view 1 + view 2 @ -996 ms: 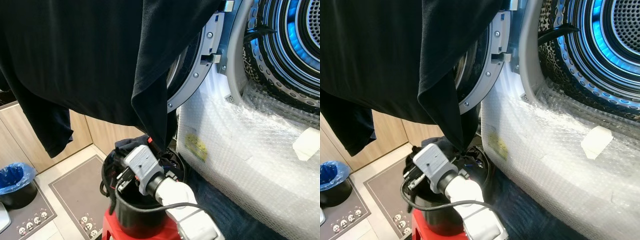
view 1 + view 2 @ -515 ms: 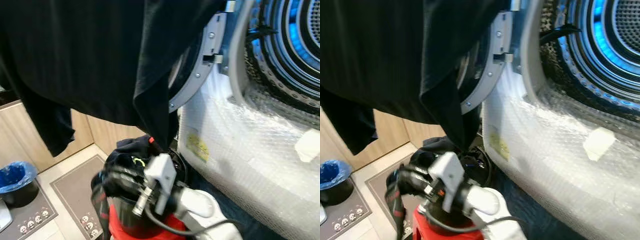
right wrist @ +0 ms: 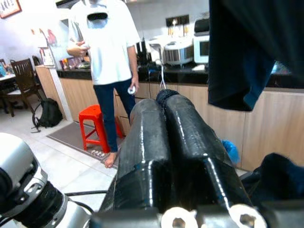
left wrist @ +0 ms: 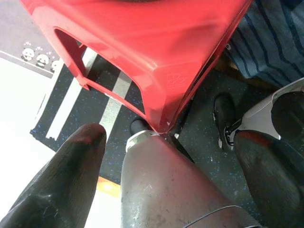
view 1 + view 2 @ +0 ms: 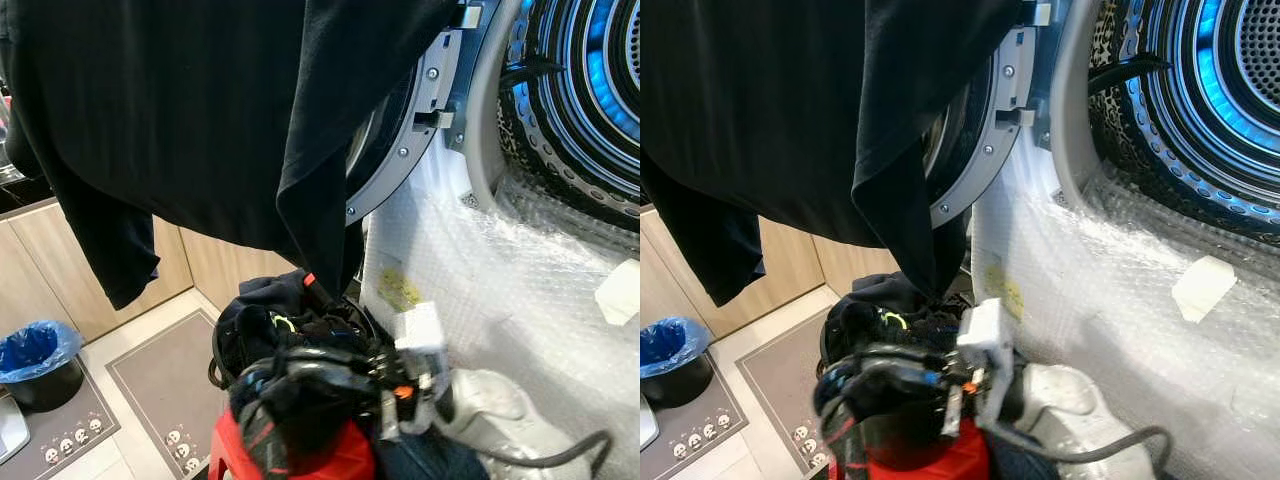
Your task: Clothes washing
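A large black garment (image 5: 200, 120) hangs from above the picture, its lowest point reaching dark clothes (image 5: 270, 305) piled in a black bucket. The bucket stands on a red stool (image 5: 345, 455) beside the washing machine, whose door ring (image 5: 400, 160) is swung open and whose drum (image 5: 590, 90) glows blue. My right gripper (image 5: 255, 392) lies across the bucket's near side, pointing left. In the right wrist view its fingers (image 3: 185, 137) are pressed together with a piece of dark cloth between their tips. My left gripper (image 4: 171, 135) hangs low beside the stool (image 4: 142, 57), open.
Bubble wrap (image 5: 500, 290) covers the machine's front below the drum. A bin with a blue bag (image 5: 30, 355) and a grey mat (image 5: 160, 385) lie on the floor to the left, before wooden cabinets. A person (image 3: 107, 52) stands by a counter near another red stool (image 3: 92, 126).
My right arm has swung its wrist to the right and turned, so the gripper that reached into the bucket now lies across it, pointing left. The garment hangs as before.
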Robot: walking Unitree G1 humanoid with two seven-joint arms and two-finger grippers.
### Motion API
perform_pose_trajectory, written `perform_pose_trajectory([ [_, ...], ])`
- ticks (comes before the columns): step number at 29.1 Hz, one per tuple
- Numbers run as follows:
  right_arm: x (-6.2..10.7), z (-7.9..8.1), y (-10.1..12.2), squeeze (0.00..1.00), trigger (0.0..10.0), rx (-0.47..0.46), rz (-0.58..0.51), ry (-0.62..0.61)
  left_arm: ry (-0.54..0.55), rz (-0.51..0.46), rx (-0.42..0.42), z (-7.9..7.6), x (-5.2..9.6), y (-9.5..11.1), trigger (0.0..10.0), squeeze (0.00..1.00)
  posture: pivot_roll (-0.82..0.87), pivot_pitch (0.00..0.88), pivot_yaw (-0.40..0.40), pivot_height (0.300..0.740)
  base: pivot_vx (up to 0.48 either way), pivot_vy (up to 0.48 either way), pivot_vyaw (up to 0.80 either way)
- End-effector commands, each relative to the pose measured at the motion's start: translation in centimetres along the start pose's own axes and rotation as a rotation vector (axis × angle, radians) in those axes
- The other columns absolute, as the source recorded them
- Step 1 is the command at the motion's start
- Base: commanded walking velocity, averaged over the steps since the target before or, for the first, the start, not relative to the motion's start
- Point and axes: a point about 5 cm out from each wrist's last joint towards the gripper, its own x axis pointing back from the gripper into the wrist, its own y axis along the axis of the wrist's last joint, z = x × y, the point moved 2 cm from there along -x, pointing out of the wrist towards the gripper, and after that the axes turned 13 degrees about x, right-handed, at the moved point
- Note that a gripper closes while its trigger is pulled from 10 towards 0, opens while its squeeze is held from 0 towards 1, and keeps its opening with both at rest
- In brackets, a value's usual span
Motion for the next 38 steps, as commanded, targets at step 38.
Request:
perform_pose_trajectory([
  [38, 14.7, -5.9, 13.6, 0.0, 10.0, 0.379, 0.09, -0.364, 0.033, 0.114, -0.067, 0.4, 0.5, -3.0, 10.0, 0.0, -0.09, 0.0, 0.01, 0.74, 0.0, 0.0, 0.0],
])
